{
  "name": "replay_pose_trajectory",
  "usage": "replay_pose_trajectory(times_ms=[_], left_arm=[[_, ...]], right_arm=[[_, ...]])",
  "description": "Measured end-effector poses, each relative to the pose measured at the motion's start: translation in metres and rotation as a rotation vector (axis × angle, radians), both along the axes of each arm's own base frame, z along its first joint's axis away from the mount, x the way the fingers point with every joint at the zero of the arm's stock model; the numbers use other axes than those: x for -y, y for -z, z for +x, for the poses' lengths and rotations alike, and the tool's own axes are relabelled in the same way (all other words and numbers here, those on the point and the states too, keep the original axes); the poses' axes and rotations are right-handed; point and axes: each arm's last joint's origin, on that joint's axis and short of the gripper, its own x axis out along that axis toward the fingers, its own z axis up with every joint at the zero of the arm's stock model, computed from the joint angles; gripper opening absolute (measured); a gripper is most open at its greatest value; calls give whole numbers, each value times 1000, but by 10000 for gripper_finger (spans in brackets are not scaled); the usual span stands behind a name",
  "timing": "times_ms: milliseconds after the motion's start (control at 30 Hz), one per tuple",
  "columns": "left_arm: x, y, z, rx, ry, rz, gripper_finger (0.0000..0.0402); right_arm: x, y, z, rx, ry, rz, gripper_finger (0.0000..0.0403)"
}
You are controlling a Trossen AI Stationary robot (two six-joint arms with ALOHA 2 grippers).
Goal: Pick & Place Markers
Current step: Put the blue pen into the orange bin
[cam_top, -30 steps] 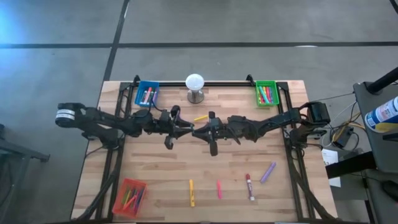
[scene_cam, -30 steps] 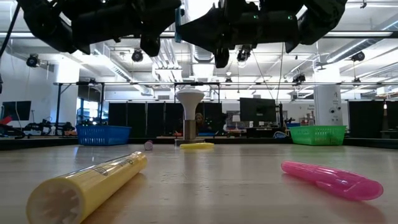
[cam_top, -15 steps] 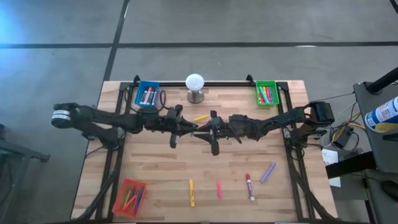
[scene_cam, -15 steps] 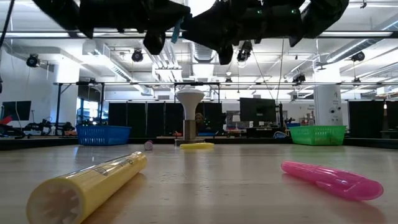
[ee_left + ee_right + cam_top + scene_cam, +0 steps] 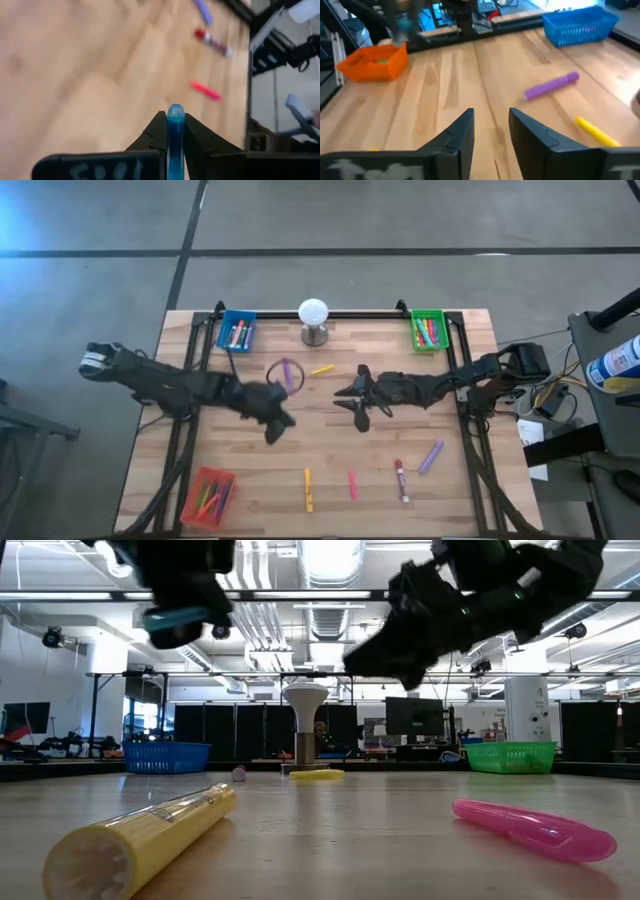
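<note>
My left gripper (image 5: 272,426) hangs above the table's middle, left of centre, shut on a teal-blue marker (image 5: 175,135); the same marker (image 5: 176,618) shows high in the low view. My right gripper (image 5: 352,406) hovers right of centre, open, with nothing between its fingers (image 5: 491,130). A purple marker (image 5: 287,372) and a yellow marker (image 5: 322,368) lie flat on the far half. Along the near side lie a yellow marker (image 5: 308,490), a pink one (image 5: 352,484), a red-and-white one (image 5: 401,480) and a purple one (image 5: 431,456). My left gripper pinches the teal-blue marker between its two fingers (image 5: 155,132). The marker lies along the fingers, and its rounded end (image 5: 175,111) sticks out just past their tips. It is lifted clear of the table, roughly level in the low view.
A blue tray (image 5: 238,330) and a green tray (image 5: 428,330) with markers stand at the far edge, with a white ball on a metal stand (image 5: 314,320) between them. A red tray (image 5: 208,495) sits at the near left corner. Bare wood lies between the grippers.
The two grippers, tip to tip over the table's middle a second ago, have drawn apart. The left one has pulled back toward the near left with the teal-blue marker in it. The right one has withdrawn toward the table's right edge.
</note>
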Motion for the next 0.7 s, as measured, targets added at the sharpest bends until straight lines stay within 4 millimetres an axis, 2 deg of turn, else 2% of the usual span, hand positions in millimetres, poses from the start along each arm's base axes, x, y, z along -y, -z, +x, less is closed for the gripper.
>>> replay_pose_trajectory(times_ms=[167, 333, 567, 700], left_arm=[[39, 12, -13, -159, -49, -160, 28], [77, 15, -36, -371, -102, -285, 28], [126, 23, -66, -569, -183, -418, 28], [144, 29, -85, -662, -236, -449, 28]], right_arm=[[1, 21, -17, -44, 1, -1, 77], [1, 31, -30, -11, 2, 4, 49], [1, 41, -42, -29, 2, 3, 34], [1, 43, -45, -27, 2, 3, 34]])
